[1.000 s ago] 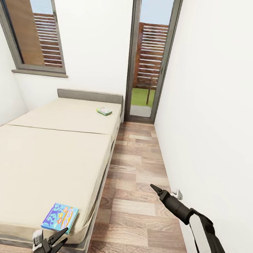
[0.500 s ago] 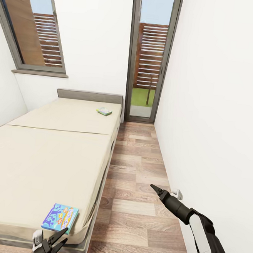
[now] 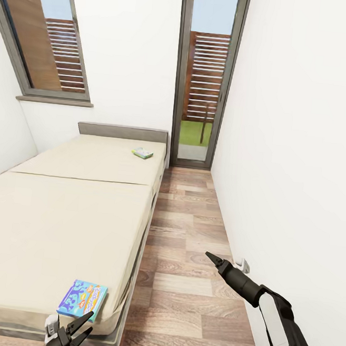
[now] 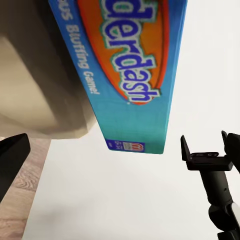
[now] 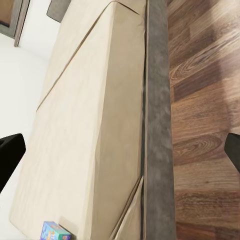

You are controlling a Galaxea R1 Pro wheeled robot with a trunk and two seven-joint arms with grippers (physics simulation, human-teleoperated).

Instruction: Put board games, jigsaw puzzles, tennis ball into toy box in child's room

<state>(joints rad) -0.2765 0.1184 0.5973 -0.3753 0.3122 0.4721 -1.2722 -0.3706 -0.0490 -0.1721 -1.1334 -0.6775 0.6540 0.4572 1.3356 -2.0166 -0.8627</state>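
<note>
A blue board game box (image 3: 82, 298) lies flat on the near corner of the bed (image 3: 57, 220); the left wrist view has it close up (image 4: 135, 75). A second, green board game (image 3: 142, 152) rests far up the bed near the headboard. My left gripper (image 3: 77, 332) hangs open just below and in front of the blue box, not touching it. My right gripper (image 3: 213, 259) is open over the wooden floor, to the right of the bed and near the white wall. It also appears in the left wrist view (image 4: 206, 146), its fingers apart and empty. The blue box is small in the right wrist view (image 5: 54, 231).
The bed fills the left side, with its grey frame edge (image 5: 157, 125) along a narrow strip of wooden floor (image 3: 188, 238). A white wall (image 3: 296, 153) closes the right side. A glass door (image 3: 206, 75) stands at the far end and a window (image 3: 49, 34) at the back left.
My left gripper has stayed in place at the bed's corner. The right arm and both board games have not moved.
</note>
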